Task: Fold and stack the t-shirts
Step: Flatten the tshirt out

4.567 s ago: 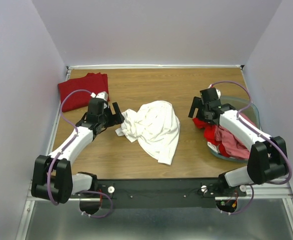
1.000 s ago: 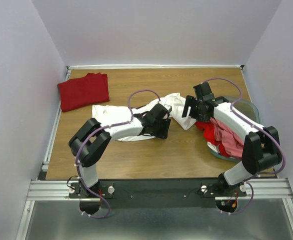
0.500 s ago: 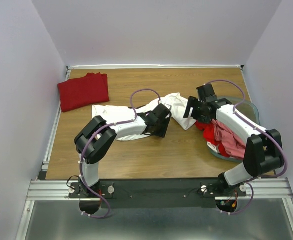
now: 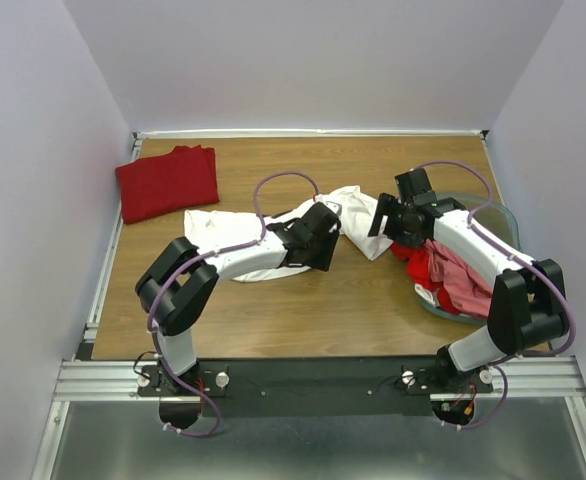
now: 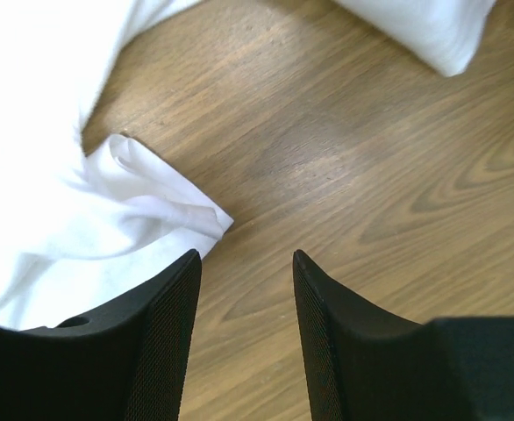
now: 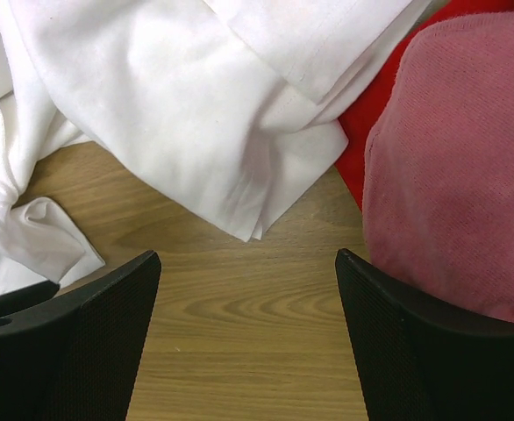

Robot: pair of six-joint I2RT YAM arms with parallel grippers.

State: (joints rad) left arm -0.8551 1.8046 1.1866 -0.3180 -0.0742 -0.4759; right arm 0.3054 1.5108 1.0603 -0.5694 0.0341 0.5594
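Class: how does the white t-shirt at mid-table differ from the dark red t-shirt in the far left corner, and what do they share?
The white t-shirt lies rumpled and spread out; the dark red t-shirt is folded flat. The left arm partly covers the white one; the dark red one lies clear of both arms. Both rest on the wooden table.

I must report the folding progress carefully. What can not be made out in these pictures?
- Top view: the left arm lies across the white t-shirt, hiding its middle.
- Top view: the right arm covers the red and pink shirts in the teal bin; their number is unclear.
- Right wrist view: the pink shirt is cut off by the right edge.
- Top view: the dark red shirt is too small to count its layers.
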